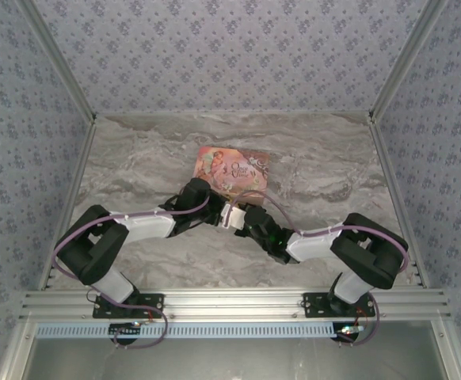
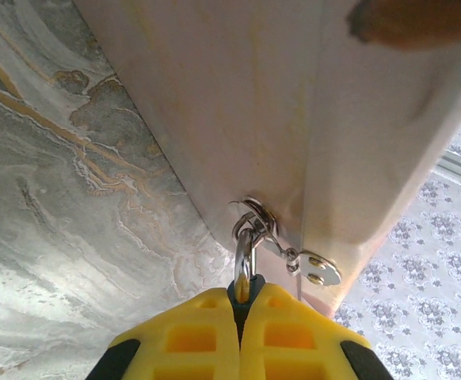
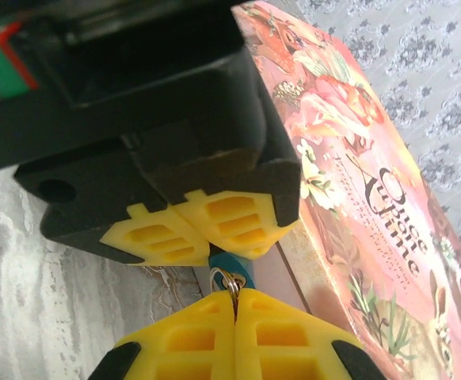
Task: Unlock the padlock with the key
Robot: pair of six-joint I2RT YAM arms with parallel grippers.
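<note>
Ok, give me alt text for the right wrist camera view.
The right gripper, shut, pinches the tiny key at the blue padlock, which the left gripper clamps from the opposite side. The pink illustrated box runs along the right, with the marble table at lower left.

Pink illustrated box point(image 1: 232, 168), marble table point(image 1: 135, 158)

black and white arms point(image 1: 147, 228) with purple cables point(image 1: 184, 210) looped alongside; ribbed yellow fingers point(image 2: 191, 340) on black mounts.

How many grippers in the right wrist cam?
2. The right gripper, its yellow fingers at the bottom, pinches a silvery bit, likely the key. The left gripper is just above, shut on the blue padlock beside the pink box.
</note>
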